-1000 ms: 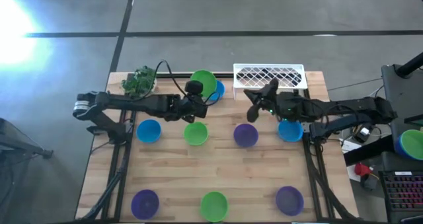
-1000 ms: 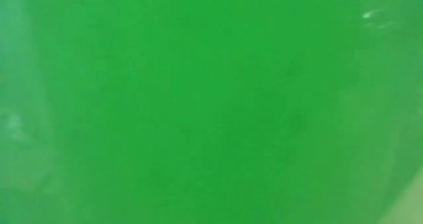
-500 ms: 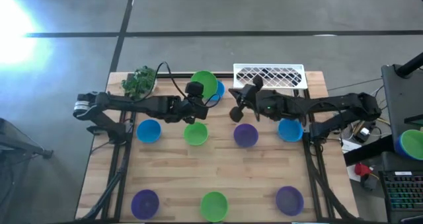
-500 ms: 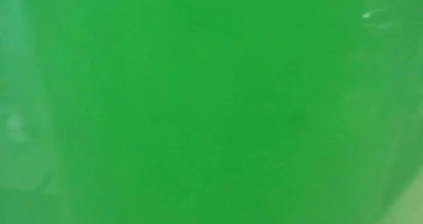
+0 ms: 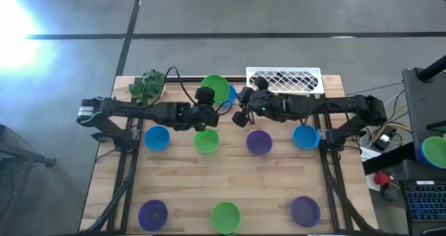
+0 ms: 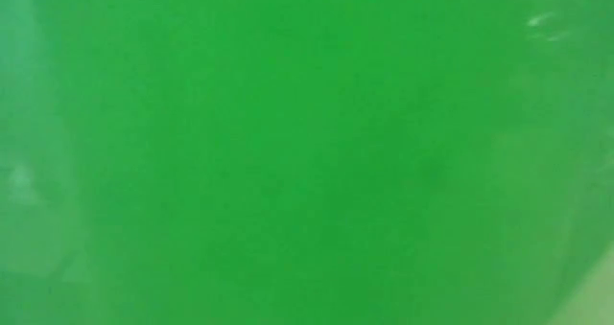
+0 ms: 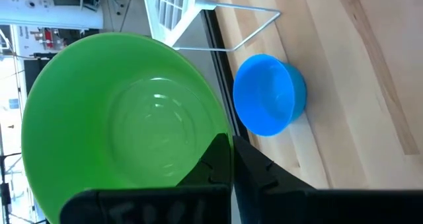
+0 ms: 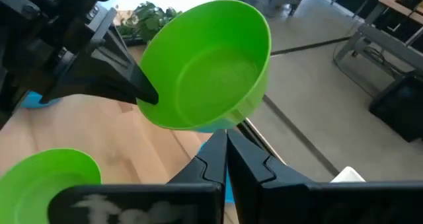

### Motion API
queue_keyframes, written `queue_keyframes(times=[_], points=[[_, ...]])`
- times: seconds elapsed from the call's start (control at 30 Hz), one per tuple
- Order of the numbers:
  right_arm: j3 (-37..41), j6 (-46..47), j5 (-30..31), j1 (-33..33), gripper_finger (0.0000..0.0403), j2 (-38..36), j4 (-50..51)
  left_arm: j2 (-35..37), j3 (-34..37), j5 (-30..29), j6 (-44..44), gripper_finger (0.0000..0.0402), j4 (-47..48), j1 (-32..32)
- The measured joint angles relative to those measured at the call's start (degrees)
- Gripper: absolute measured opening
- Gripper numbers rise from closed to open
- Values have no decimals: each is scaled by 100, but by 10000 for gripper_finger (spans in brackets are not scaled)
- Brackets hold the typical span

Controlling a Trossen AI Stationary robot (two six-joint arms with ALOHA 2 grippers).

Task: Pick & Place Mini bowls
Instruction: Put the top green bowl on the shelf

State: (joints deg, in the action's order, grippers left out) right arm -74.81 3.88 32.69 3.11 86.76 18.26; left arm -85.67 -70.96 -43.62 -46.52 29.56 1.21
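At the far edge of the table [image 5: 230, 177], near its middle, your left gripper [image 5: 206, 104] holds a green bowl [image 5: 214, 88] by the rim, fingers pinched on the bowl's wall; the left wrist view shows one finger [image 7: 218, 159] inside the green bowl [image 7: 119, 118]. The bowl is lifted and tilted, its opening turned partly toward the right arm. Just beside it, a blue bowl [image 5: 231, 93] sits on the wood next to the white wire rack [image 5: 284, 79]; it also shows in the left wrist view [image 7: 269, 95].

Your right gripper [image 5: 242, 108] reaches in from the right, close to the held bowl. In the right wrist view its fingers [image 8: 215, 154] lie nearly together, narrow and holding nothing, just below the green bowl [image 8: 211, 65].

In the middle row lie a blue bowl [image 5: 157, 137], a green bowl [image 5: 206, 140], a purple bowl [image 5: 259, 141] and another blue bowl [image 5: 306, 136]. Along the near edge lie a purple bowl [image 5: 152, 211], a green bowl [image 5: 225, 216] and a purple bowl [image 5: 304, 209]. A toy plant [image 5: 146, 85] stands at the far left corner.

The low view is filled with green.
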Motion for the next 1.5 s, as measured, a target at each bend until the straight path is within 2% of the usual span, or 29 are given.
queue_keyframes(times=[0.4, 0.9, 1.0, 1.27, 1.5], points=[[-89, 225, 79, 35, 9, -2, 125, 2, 0, -2, 8, 0, 15, 2], [-83, 30, 65, 33, 12, 27, 100, 4, 2, 0, 15, 0, 9, 2], [-80, -2, 57, 33, 30, 50, 85, 4, 2, -1, 17, 0, 7, 2], [-78, 52, 59, 43, 112, 76, -77, 4, 2, 0, 17, 0, 7, 2], [-78, 832, 28, 235, 145, 76, -392, 4, 4, -116, -38, 0, 0, 2]])
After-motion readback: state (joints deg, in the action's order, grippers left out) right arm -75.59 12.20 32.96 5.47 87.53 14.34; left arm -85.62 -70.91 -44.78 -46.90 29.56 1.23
